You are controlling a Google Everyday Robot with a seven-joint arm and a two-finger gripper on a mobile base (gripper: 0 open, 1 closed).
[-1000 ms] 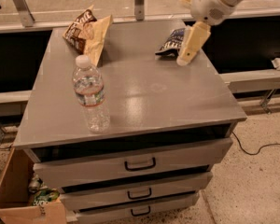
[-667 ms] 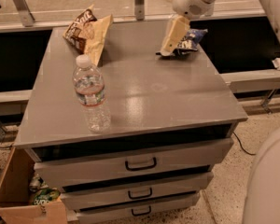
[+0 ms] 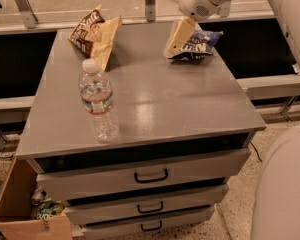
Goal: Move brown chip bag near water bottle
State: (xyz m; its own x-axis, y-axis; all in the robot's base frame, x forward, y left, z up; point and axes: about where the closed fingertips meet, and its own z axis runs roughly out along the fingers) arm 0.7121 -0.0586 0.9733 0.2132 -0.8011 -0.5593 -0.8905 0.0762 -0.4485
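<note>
The brown chip bag (image 3: 92, 33) lies crinkled at the far left corner of the grey cabinet top (image 3: 160, 99), dark brown side to the left and pale tan side to the right. The water bottle (image 3: 97, 101) stands upright near the front left, a short way in front of the bag and apart from it. My gripper (image 3: 174, 43) hangs from the white arm at the far right of the top, pointing down at the left end of a small dark blue chip bag (image 3: 199, 44). It is well to the right of the brown bag and holds nothing I can see.
The cabinet has three drawers with dark handles (image 3: 151, 176) below the top. An open cardboard box (image 3: 20, 209) with items sits on the floor at the lower left. A metal rail with posts (image 3: 150, 1) runs behind the cabinet. My own pale body (image 3: 285, 184) fills the right edge.
My arm and gripper have swung left along the far side of the top, from the right side of the blue chip bag to its left end. The bags and the bottle have not moved.
</note>
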